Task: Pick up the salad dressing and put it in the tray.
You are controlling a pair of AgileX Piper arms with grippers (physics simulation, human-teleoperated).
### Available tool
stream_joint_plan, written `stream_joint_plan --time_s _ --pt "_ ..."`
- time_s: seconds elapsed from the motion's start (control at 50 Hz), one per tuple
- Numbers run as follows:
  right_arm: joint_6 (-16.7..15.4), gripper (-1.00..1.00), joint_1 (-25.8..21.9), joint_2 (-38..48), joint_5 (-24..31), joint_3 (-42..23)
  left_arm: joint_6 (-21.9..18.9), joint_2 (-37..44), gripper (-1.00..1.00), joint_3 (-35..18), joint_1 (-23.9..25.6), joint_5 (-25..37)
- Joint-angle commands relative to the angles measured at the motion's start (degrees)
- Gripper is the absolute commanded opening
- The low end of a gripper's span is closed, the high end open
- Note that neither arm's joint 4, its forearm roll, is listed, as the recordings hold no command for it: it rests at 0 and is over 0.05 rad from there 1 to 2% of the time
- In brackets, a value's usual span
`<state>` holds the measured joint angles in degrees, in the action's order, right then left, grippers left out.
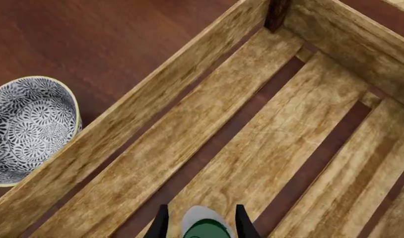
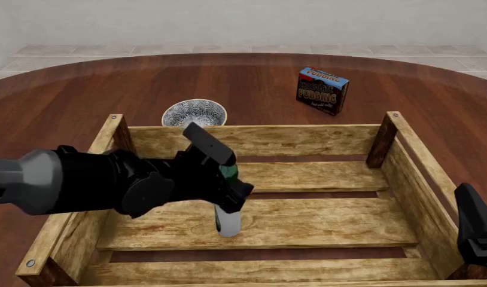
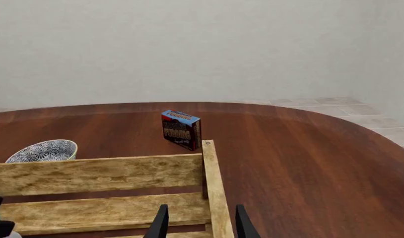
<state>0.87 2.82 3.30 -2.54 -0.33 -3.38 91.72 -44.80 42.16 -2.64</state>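
Note:
The salad dressing (image 2: pixel 227 222), a slim white bottle with a dark green cap, stands upright on a floor slat inside the tray (image 2: pixel 252 139), left of its middle. My left gripper (image 2: pixel 231 192) is around the bottle's top. In the left wrist view the green cap (image 1: pixel 206 229) sits between the left gripper's (image 1: pixel 203 224) spread fingers, with a gap on each side, over the tray's slats (image 1: pixel 268 134). My right gripper (image 2: pixel 468 203) is open and empty by the tray's near right corner; the right wrist view shows it (image 3: pixel 201 225) above the tray's right wall (image 3: pixel 212 183).
A small patterned bowl (image 2: pixel 194 112) sits just behind the tray's far wall; it also shows in the left wrist view (image 1: pixel 30 129). A blue-and-black pudding box (image 2: pixel 322 90) stands further back right. Dark wood table all around.

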Motion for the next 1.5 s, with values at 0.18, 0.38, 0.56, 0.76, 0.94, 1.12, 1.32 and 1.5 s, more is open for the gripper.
stream_joint_plan --time_s 0.18,0.38,0.56,0.76,0.94,1.12,1.32,1.5 --pt "-0.03 1.0 -0.1 0.01 -0.14 0.11 -0.52 0.52 1.0 0.05 -0.47 0.19" --pt "-0.06 1.0 -0.04 -0.45 0.34 0.05 -0.65 0.03 1.0 -0.03 -0.5 0.54" --pt "-0.05 1.0 -0.06 -0.33 0.29 -0.02 -0.89 -0.27 1.0 -0.1 -0.55 0.73" --pt "0.03 1.0 -0.1 -0.33 0.21 0.05 -1.15 -0.65 1.0 -0.34 -0.69 0.98" --pt "0.09 1.0 -0.04 -0.45 0.49 -0.13 -1.82 -1.32 1.0 -0.52 -0.78 1.3" --pt "0.09 1.0 0.0 -0.16 0.11 -0.08 -2.48 -1.94 1.0 -0.69 -0.86 1.67" --pt "0.19 1.0 0.15 -0.26 0.2 -0.07 -2.37 -2.65 1.0 -1.28 -1.14 2.21" --pt "0.2 1.0 0.14 -0.26 0.13 0.02 -2.68 -3.33 1.0 -1.61 -0.98 2.69"
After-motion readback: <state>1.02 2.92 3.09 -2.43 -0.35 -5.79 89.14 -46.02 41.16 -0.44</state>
